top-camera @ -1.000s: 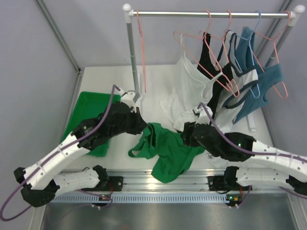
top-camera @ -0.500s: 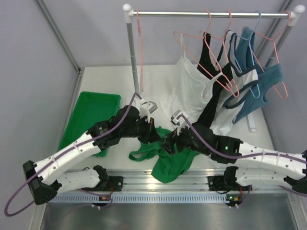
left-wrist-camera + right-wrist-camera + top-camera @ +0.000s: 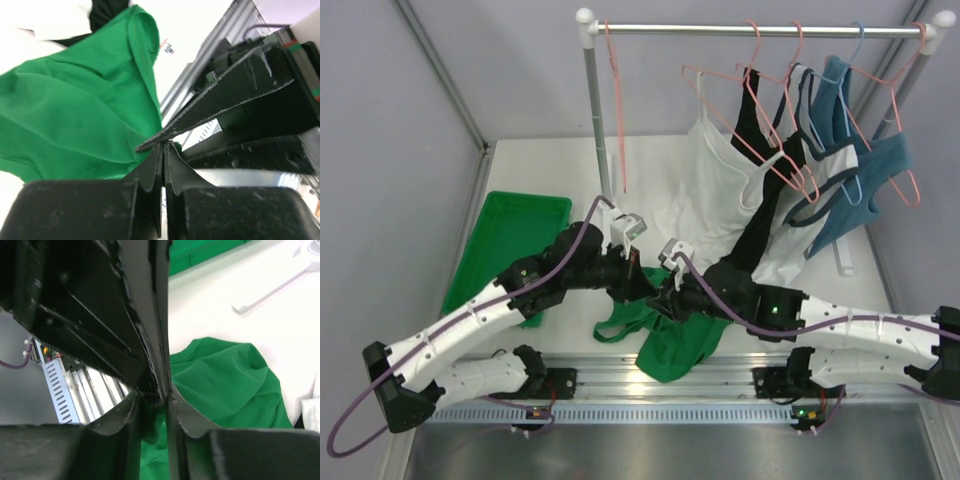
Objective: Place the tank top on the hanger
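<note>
Left fingers and right fingers pinch the tank top.

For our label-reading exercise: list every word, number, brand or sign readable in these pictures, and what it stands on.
No text can be read.
A small red-and-dark mark on the table beside the tank top: too small and blurred to read.
</note>
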